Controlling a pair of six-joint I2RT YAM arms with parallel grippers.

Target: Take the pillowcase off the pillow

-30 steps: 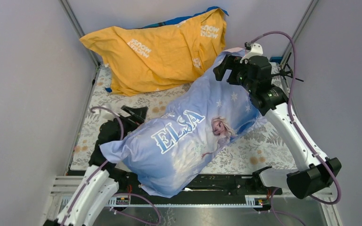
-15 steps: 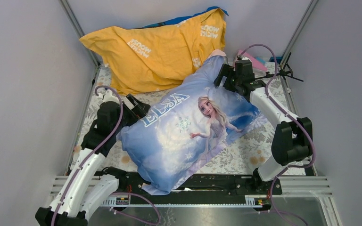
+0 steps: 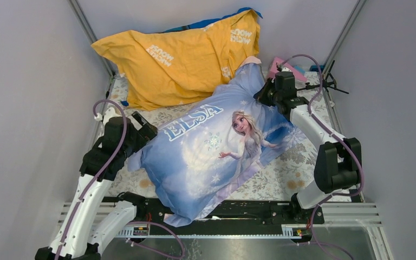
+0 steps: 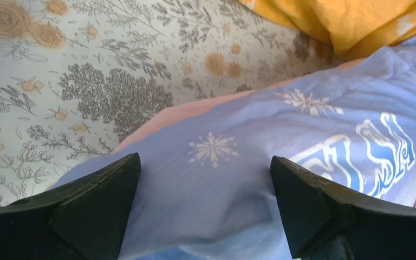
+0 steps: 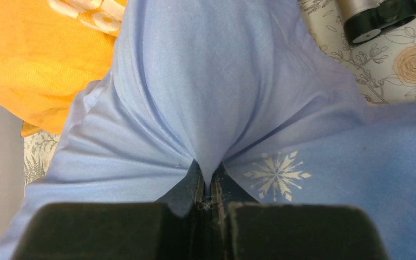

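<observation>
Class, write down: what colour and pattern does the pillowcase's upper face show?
Light blue pillowcase with white snowflakes, a princess and lettering; top external view.

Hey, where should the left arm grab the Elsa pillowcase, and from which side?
Probably pinch the thin edge at the left end of the pillowcase, coming from the left. There the pink underside shows and the fabric lies flatter than the plump middle. The left gripper hovers there, jaws open astride it; the right gripper is shut on the far end.

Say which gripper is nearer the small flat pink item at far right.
Right. The right gripper, pinching the blue fabric pillowcase, is beside the pink item; the left gripper is at the opposite end.
</observation>
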